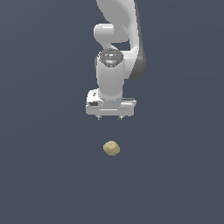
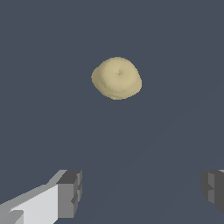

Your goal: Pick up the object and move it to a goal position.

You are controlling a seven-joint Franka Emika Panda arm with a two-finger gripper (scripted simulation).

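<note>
Seen from the exterior view: white gripper point(image 1: 110, 117) hanging at mid-frame, pointed down, fingers spread wide and holding nothing. Small tan lump point(image 1: 111, 148) lying on the dark grey floor point(image 1: 43, 175) at 6 o'clock from the gripper, apart from it, not between the fingers. In the wrist view: left fingertip point(image 2: 70, 193) and right fingertip point(image 2: 213, 188) set far apart, lump point(image 2: 117, 78) beyond the gap, untouched.

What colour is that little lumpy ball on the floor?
The lumpy ball is a plain tan-yellow, with no pattern. The wrist view shows it best.
</note>
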